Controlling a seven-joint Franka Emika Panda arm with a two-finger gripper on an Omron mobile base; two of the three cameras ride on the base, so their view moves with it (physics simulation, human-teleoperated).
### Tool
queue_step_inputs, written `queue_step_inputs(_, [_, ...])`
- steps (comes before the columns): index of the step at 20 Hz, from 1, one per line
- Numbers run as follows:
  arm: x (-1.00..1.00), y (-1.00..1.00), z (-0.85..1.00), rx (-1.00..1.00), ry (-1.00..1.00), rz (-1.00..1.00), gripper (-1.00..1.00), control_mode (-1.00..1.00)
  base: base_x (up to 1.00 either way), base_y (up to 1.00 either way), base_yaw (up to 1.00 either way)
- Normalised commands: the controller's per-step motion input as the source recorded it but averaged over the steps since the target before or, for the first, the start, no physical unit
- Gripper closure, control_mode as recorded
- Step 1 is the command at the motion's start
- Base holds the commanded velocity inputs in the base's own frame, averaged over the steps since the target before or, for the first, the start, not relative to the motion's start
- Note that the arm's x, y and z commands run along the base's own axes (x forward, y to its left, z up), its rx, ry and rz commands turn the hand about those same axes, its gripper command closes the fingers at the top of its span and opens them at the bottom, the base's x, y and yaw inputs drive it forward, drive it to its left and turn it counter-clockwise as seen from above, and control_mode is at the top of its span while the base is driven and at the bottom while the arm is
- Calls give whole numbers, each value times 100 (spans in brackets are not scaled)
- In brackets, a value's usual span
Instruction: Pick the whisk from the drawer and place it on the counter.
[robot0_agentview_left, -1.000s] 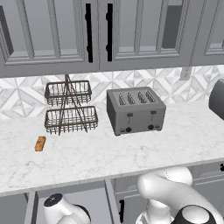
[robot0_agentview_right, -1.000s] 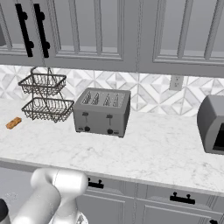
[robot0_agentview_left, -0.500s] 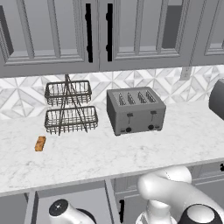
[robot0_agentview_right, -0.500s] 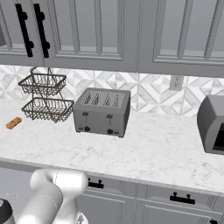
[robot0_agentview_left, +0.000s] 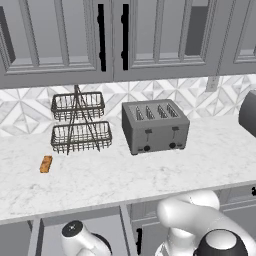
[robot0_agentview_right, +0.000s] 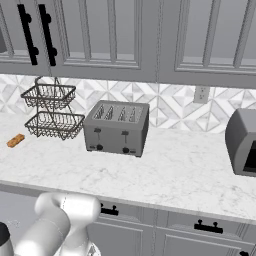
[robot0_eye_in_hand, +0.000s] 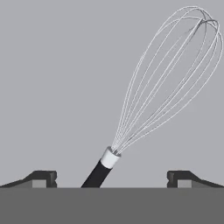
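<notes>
The whisk (robot0_eye_in_hand: 109, 157) lies flat on the plain grey floor of the drawer (robot0_eye_in_hand: 57, 87). Its black handle runs down between my fingers and its silver wire head points up and to the right. My gripper (robot0_eye_in_hand: 111, 179) is open, with one fingertip on each side of the handle and a wide gap to both. In the left base view my arm reaches down below the counter (robot0_agentview_left: 150, 175) into the open drawer (robot0_agentview_left: 50, 235) at the lower left. The white marble counter (robot0_agentview_right: 175, 170) runs across the right base view.
A grey four-slot toaster (robot0_agentview_left: 154, 126) stands mid-counter, with a two-tier wire basket rack (robot0_agentview_left: 79, 122) to its left. A small orange-brown bar (robot0_agentview_left: 45, 164) lies further left. A dark appliance (robot0_agentview_right: 242, 142) sits at the right end. Grey cabinet doors hang above.
In the left base view my arm's wrist has shifted slightly to the right over the drawer. Everything on the counter has stayed put.
</notes>
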Motion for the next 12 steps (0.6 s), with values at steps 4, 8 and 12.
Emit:
queue_step_inputs(4, [-3, 13, -24, 0, 4, 0, -100, -100, 0, 0, 0])
queue_step_inputs(8, [0, 3, -15, 0, 0, 0, -100, -100, 0, 0, 0])
queue_step_inputs(12, [0, 4, -26, 0, 0, 0, -100, -100, 0, 0, 0])
